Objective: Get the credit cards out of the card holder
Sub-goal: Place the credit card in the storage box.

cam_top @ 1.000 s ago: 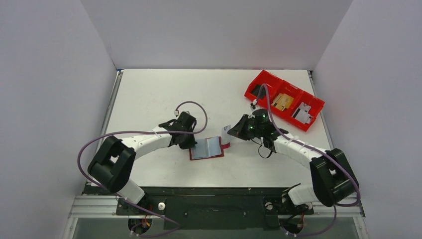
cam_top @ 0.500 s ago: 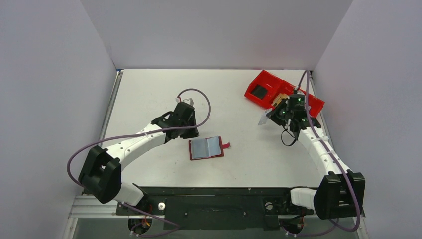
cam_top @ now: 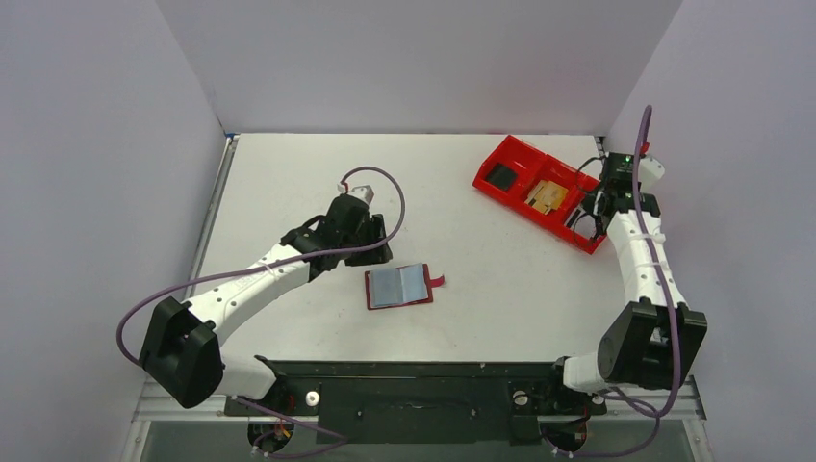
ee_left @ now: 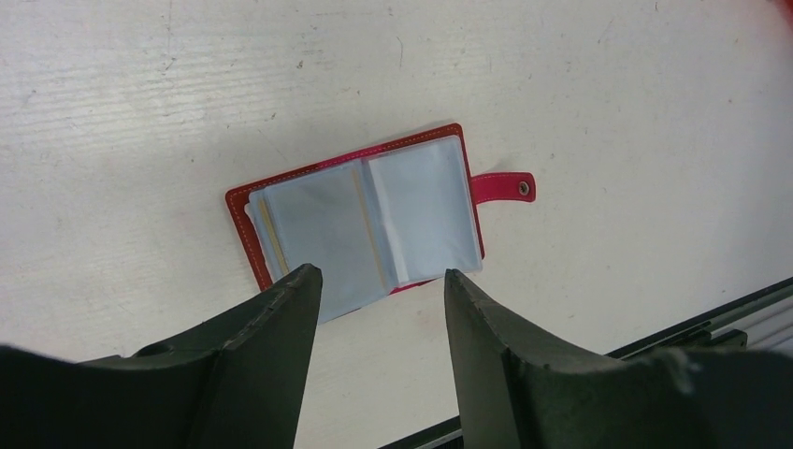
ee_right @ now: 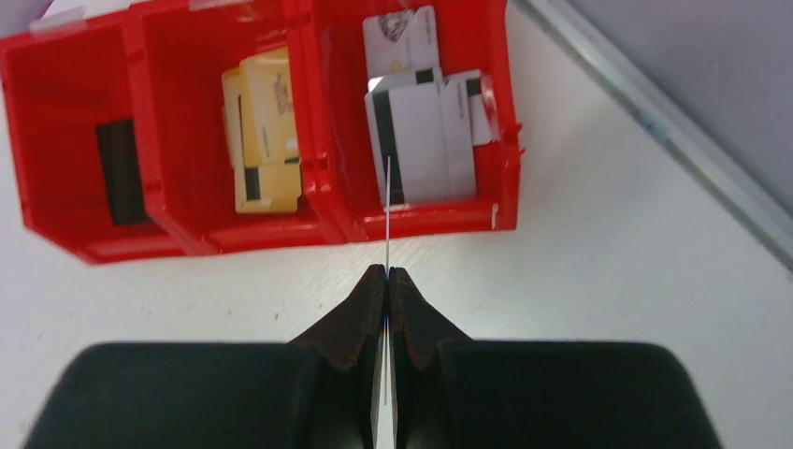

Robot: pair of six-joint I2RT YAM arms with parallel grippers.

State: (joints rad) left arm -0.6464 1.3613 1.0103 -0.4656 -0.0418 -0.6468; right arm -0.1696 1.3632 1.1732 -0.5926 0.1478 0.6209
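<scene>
Your right gripper (ee_right: 386, 273) has swung to the red plastic three-compartment bin (ee_right: 323, 187) at the bench's far-right corner, pinching a thin pale card (ee_right: 387, 215) edge-on, while your left gripper (ee_left: 379, 292) gapes over the open dark-red wallet (ee_left: 360, 224), which is likely still loaded.

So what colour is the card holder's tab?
The tab is red with a dark stud; left wrist view shows it best.

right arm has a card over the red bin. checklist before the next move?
1. Grip: right gripper shut on card: ok.
2. Aim: card lined up with the bin compartment holding pale cards: ok.
3. Height of card above bin: cannot tell.
4. Source: card holder lying open: ok.
5. Other arm: left gripper open, off the card holder: ok.
6. Cards left in card holder sleeves: cannot tell.
</scene>
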